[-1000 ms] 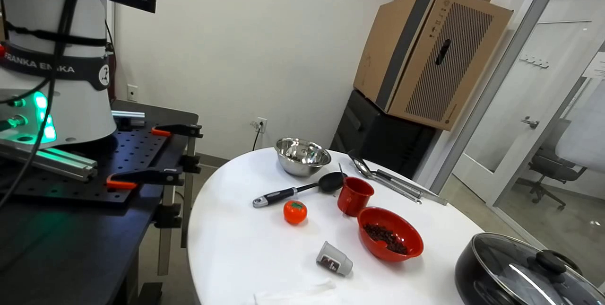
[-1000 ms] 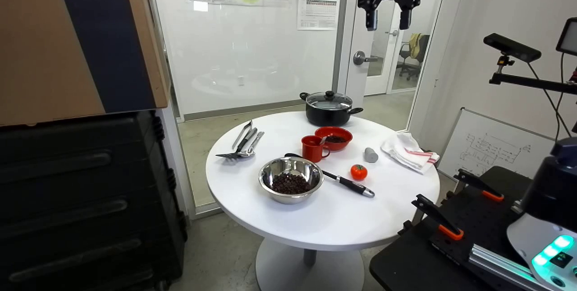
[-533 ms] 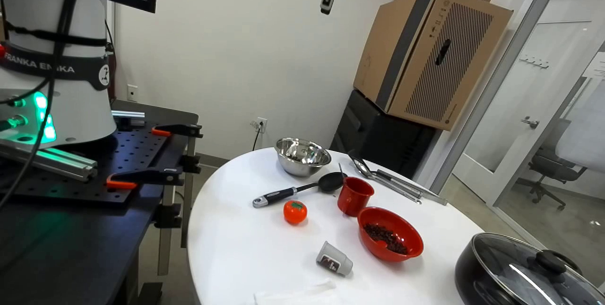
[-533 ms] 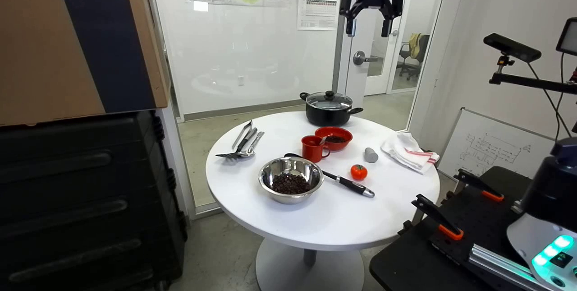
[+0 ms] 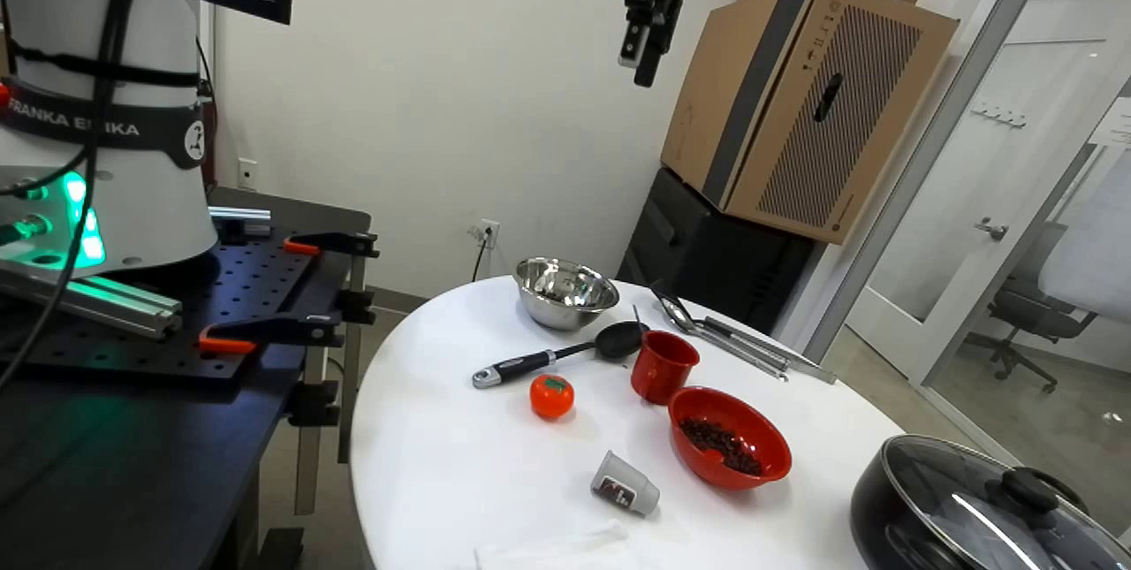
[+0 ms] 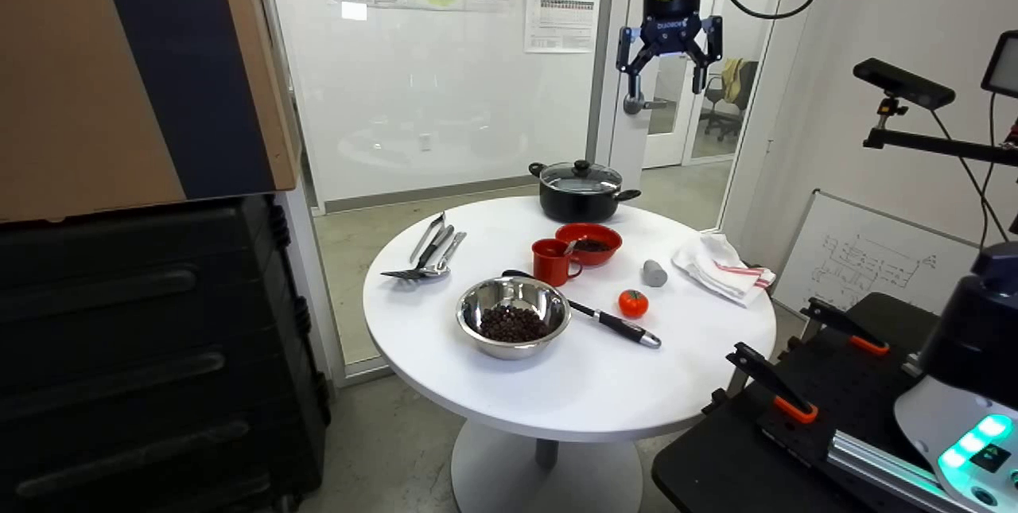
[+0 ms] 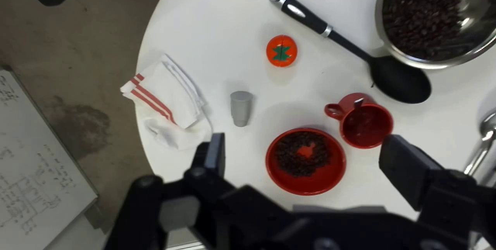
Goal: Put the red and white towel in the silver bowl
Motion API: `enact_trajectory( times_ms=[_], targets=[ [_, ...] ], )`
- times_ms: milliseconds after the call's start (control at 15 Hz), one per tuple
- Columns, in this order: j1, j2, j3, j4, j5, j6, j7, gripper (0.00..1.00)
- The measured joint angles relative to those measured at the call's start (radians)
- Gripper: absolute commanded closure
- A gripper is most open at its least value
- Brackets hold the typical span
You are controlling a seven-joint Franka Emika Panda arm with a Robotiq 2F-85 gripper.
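The white towel with red stripes (image 6: 725, 268) lies folded at the table's edge. It shows in the wrist view (image 7: 170, 91), and only its white edge shows at the bottom of an exterior view (image 5: 557, 551). The silver bowl (image 6: 509, 351) stands across the table with dark beans in it. It also shows in an exterior view (image 5: 565, 314) and, partly cut off, at the top right of the wrist view (image 7: 422, 64). My gripper (image 6: 666, 90) is open and empty, high above the table, fingers pointing down. In the wrist view its fingers (image 7: 304, 153) frame the red bowl.
The red bowl (image 7: 306, 186) with dark beans, red mug (image 7: 366, 143), grey cup (image 7: 241, 108), toy tomato (image 7: 281, 50) and black spoon (image 7: 399, 79) lie between towel and silver bowl. A lidded pot (image 6: 580, 199) and several utensils (image 6: 433, 250) stand farther off.
My gripper has come down and moved right in an exterior view, and now shows lower in both exterior views. It has stayed open. The towel, bowl and other objects have not moved.
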Motion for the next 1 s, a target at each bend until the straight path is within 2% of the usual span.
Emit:
enact_trajectory(
  times_ms=[467,667,1000],
  targets=[
    [-0.061,0.121,-0.084,-0.061,-0.092,0.188,0.22,0.0],
    [-0.064,0.162,-0.1,-0.061,-0.167,0.187,0.257,0.0],
    [-0.062,0.172,-0.101,-0.056,-0.176,0.186,0.26,0.0]
  ],
)
